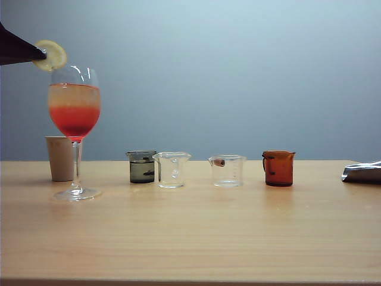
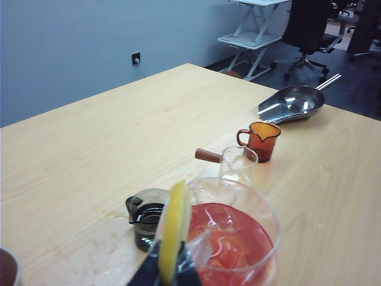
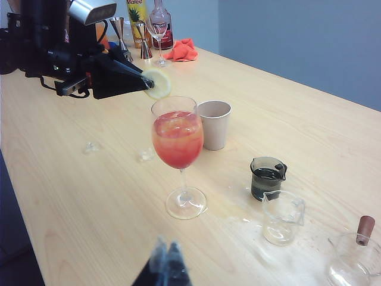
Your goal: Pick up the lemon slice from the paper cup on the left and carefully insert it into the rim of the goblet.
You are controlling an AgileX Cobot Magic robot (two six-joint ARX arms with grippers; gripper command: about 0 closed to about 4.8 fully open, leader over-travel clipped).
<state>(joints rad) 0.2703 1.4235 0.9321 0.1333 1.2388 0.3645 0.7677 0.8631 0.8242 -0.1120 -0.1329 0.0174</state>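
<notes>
My left gripper [image 1: 43, 53] is shut on the lemon slice [image 1: 52, 55], a thin pale-yellow disc held on edge. The slice hangs just above the left side of the goblet's rim; I cannot tell whether it touches the glass. The goblet [image 1: 74, 113] is a tall stemmed glass with red-to-orange liquid. Behind its stem stands the beige paper cup [image 1: 61, 158]. In the left wrist view the lemon slice [image 2: 174, 232] sticks up from the left gripper [image 2: 169, 268] beside the goblet's rim [image 2: 265, 202]. My right gripper [image 3: 166, 253] is shut and empty, high over the table, facing the goblet [image 3: 177, 140].
To the right of the goblet stand a dark beaker [image 1: 142, 167], a clear beaker [image 1: 171, 170], another clear beaker with a brown handle [image 1: 227, 171] and an amber jug [image 1: 278, 168]. A metal scoop [image 1: 362, 173] lies far right. Bottles [image 3: 159, 24] and an orange cloth [image 3: 181, 50] sit beyond the left arm.
</notes>
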